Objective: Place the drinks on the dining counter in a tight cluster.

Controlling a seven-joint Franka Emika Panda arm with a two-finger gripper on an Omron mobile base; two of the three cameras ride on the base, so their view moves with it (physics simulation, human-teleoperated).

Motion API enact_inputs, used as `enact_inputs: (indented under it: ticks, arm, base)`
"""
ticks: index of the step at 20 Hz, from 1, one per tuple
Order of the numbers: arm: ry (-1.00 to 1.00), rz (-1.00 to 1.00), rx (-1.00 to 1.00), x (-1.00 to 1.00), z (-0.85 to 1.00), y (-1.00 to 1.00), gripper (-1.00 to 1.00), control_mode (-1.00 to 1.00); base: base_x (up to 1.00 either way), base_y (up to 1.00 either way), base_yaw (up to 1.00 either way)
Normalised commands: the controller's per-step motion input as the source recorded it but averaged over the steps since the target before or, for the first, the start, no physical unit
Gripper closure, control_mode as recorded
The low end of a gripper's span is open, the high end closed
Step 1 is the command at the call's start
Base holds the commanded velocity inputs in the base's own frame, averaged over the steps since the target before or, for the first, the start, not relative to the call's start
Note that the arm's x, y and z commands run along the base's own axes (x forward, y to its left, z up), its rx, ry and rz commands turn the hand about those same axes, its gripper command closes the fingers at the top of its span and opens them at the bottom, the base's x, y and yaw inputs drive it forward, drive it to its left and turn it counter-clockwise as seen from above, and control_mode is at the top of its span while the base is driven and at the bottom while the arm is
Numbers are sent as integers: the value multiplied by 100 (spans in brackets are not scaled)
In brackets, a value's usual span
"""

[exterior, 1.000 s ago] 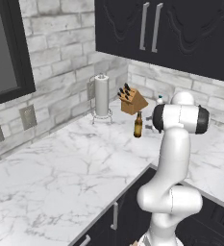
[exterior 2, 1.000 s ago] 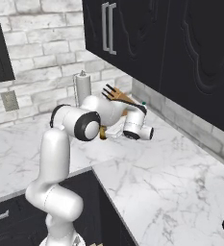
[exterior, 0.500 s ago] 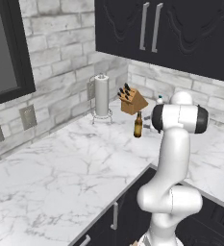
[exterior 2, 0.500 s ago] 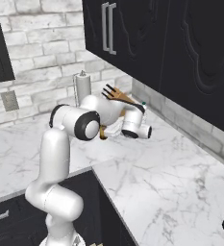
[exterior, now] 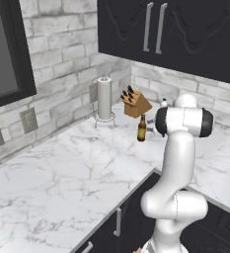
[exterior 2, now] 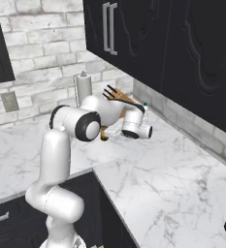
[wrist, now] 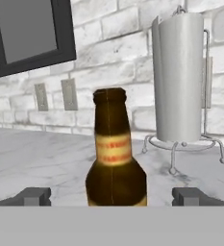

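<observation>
Brown glass bottle (wrist: pixel 115 153), upright on the marble worktop (exterior: pixel 62 183) near the paper-towel roll (wrist: pixel 179 77), is framed between the wide-open gripper (wrist: pixel 111 196) fingers; grasping is judged in hand, closure around the body being required next.

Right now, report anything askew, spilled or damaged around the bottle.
Nothing stands out. The bottle stands upright on the worktop, intact, nothing spilled around it. The paper-towel roll and knife block stand in order behind. The gripper is open, fingertips either side of the bottle.
</observation>
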Motion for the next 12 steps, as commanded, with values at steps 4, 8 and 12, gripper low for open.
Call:
enact_inputs:
  ticks: [4, 8, 12]
  arm:
    - [7, 0, 0, 0, 0, 11, -100, -100]
    - [5, 0, 0, 0, 0, 14, -100, -100]
    - [1, 0, 0, 0, 0, 13, -100, -100]
  base:
    - [0, 0, 0]
    - [0, 0, 0]
    - [0, 0, 0]
